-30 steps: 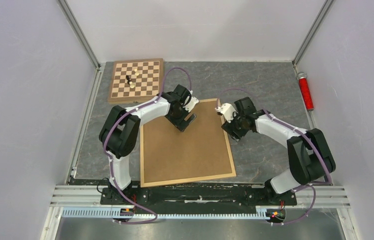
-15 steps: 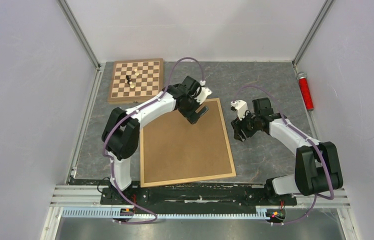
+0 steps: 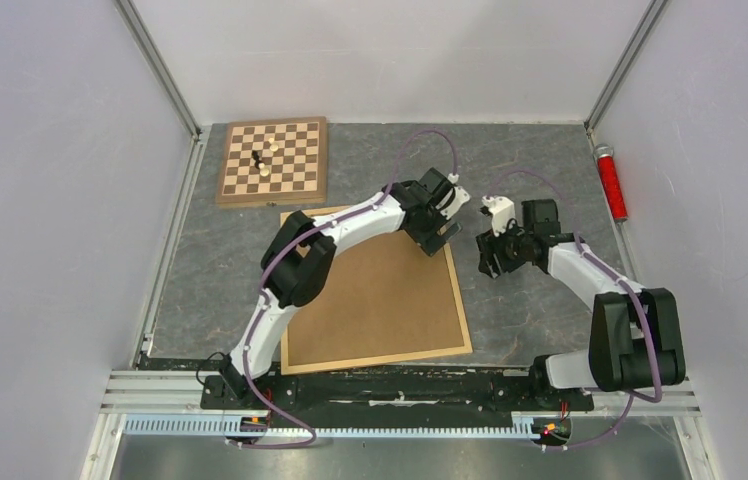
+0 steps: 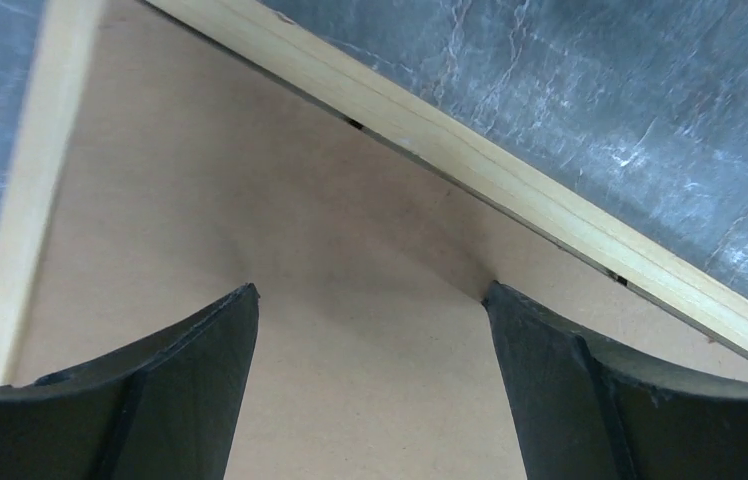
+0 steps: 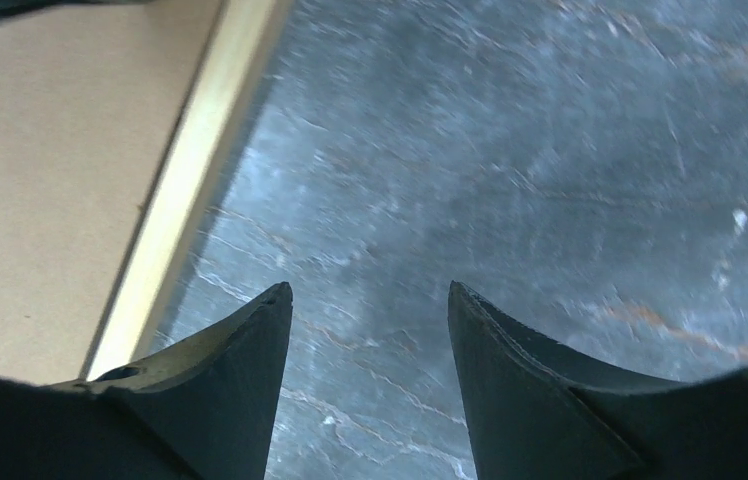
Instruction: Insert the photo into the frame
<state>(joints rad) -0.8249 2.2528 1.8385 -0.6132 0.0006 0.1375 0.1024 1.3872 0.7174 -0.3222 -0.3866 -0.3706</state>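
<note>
The frame (image 3: 463,310) lies flat on the grey table, a thin light-wood border around a brown backing board (image 3: 370,300). The photo is out of view. My left gripper (image 3: 438,240) hangs open over the frame's far right corner. In the left wrist view the left gripper (image 4: 370,290) has bare board (image 4: 250,200) between its fingers, and the wood border (image 4: 510,185) runs just beyond them. My right gripper (image 3: 488,264) stands open over the table, just right of the frame. The right wrist view shows the right gripper (image 5: 369,288) empty, with the frame's edge (image 5: 185,190) at its left.
A checkered chessboard (image 3: 295,175) with a few pieces (image 3: 263,160) sits at the back left. A red cylinder (image 3: 610,183) lies along the right wall. Enclosure walls stand on three sides. Grey marbled table (image 3: 540,160) shows around the frame.
My left gripper has swung right across the backing board, from its far middle to the far right corner. My right gripper has moved slightly right over the table, away from the frame's edge.
</note>
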